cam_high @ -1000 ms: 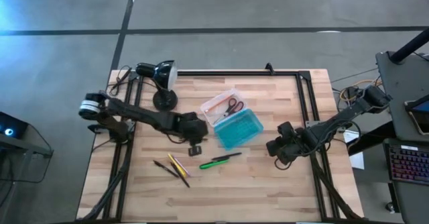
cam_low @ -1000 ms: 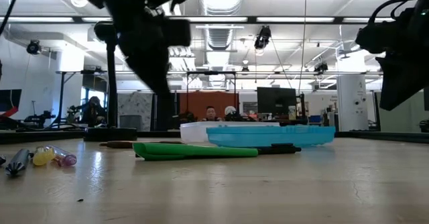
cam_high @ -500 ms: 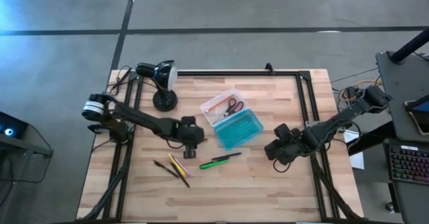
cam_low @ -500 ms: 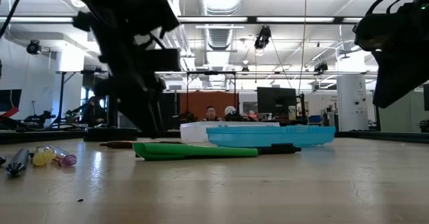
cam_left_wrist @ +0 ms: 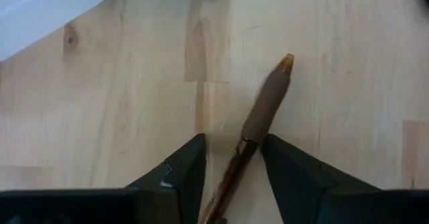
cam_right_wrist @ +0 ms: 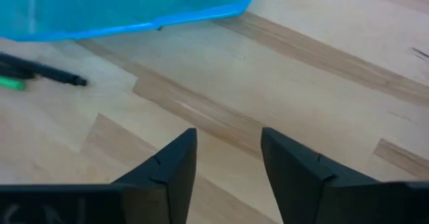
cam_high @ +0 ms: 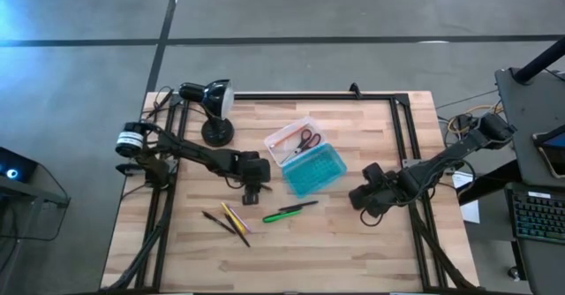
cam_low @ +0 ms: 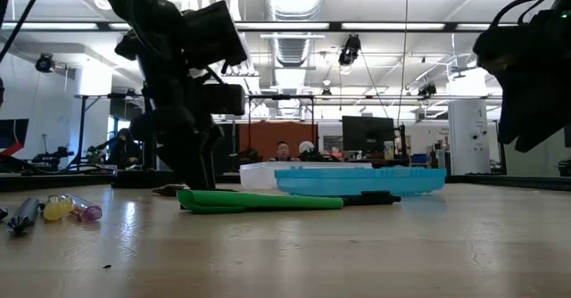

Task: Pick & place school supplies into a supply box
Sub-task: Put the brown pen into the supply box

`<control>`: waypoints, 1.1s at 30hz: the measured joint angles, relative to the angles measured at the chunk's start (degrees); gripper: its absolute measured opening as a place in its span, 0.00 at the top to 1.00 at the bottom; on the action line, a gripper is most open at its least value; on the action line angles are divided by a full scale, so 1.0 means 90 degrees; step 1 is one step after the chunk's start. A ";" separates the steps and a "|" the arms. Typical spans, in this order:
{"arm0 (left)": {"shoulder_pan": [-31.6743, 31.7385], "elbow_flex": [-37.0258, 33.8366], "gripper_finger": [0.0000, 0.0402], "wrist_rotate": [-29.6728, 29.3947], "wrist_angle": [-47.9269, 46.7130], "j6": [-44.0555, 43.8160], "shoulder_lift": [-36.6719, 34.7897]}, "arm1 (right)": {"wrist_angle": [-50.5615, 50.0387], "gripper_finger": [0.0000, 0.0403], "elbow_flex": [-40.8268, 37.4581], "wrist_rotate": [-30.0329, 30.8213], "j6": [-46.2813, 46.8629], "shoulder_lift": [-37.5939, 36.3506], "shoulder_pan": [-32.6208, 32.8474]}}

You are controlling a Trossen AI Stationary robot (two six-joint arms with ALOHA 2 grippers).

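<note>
The supply box lies open mid-table, its teal half (cam_high: 314, 170) beside its clear half (cam_high: 291, 139), which holds red-handled scissors (cam_high: 307, 139) and an orange pencil. A green marker (cam_high: 279, 215) and a dark pen (cam_high: 301, 207) lie on the wood near the teal half. Yellow and dark pencils (cam_high: 231, 218) lie to their left. My left gripper (cam_left_wrist: 232, 160) is open and low over the table. Its fingers stand on either side of a brown pen (cam_left_wrist: 265, 103) without plainly touching it. My right gripper (cam_right_wrist: 228, 157) hangs open over bare wood right of the box.
A black desk lamp (cam_high: 210, 101) stands at the far left of the table. A black frame (cam_high: 402, 127) runs along the table's far and right sides. Bare wood lies along the near edge.
My left gripper has come down from well above the table to just over the wood, settling around the brown pen left of the box. The supplies and the box have stayed in place.
</note>
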 joint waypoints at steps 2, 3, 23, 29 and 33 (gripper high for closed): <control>0.0003 0.0025 0.72 -0.0034 -0.0006 0.0055 0.0135 | -0.0041 0.59 -0.0011 0.0001 0.0166 0.0000 0.0000; 0.0005 0.0057 0.75 -0.0018 -0.0021 0.0075 0.0180 | -0.0053 0.59 -0.0013 0.0002 0.0203 0.0000 0.0000; 0.1210 0.1709 0.98 -0.0446 0.0225 -0.2233 -0.1191 | -0.0115 0.72 0.0117 0.1092 0.0503 -0.0034 -0.0075; 0.2127 0.2870 0.96 -0.0127 0.0512 -0.1437 0.0331 | -0.0006 0.73 0.0114 0.0816 0.0407 -0.0033 -0.0073; 0.2305 0.3738 0.85 -0.0057 0.0000 -0.1369 0.1328 | 0.0032 0.71 0.0122 0.0586 0.0293 -0.0031 -0.0070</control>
